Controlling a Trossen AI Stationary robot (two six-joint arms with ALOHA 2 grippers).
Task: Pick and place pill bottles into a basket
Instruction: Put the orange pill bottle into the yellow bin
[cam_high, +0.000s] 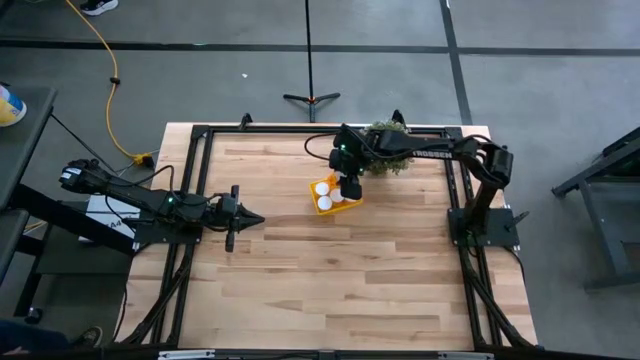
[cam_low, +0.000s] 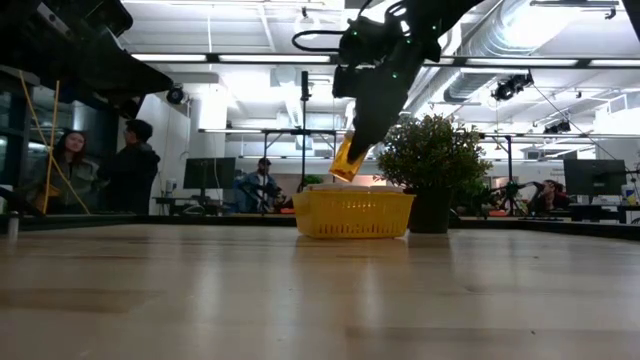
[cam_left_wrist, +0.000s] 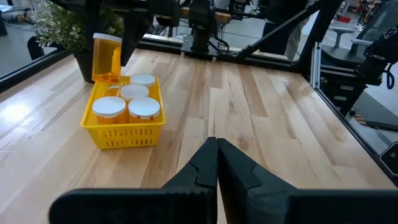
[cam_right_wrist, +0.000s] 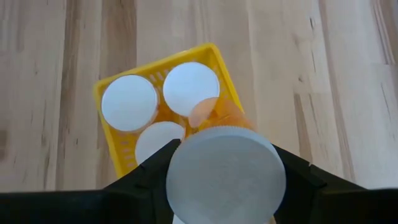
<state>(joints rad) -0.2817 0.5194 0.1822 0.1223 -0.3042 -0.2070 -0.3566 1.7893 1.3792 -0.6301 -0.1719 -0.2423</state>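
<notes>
Right gripper clamps an orange, white-capped pill bottle above the yellow basket's 12 o'clock edge; left gripper fingers pressed together.

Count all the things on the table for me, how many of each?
Pill bottles standing in the basket: 4, for example
Pill bottles held by the right gripper above the basket: 1
Yellow basket: 1
Green potted plant: 1
Total: 7
The left gripper holds nothing.
</notes>
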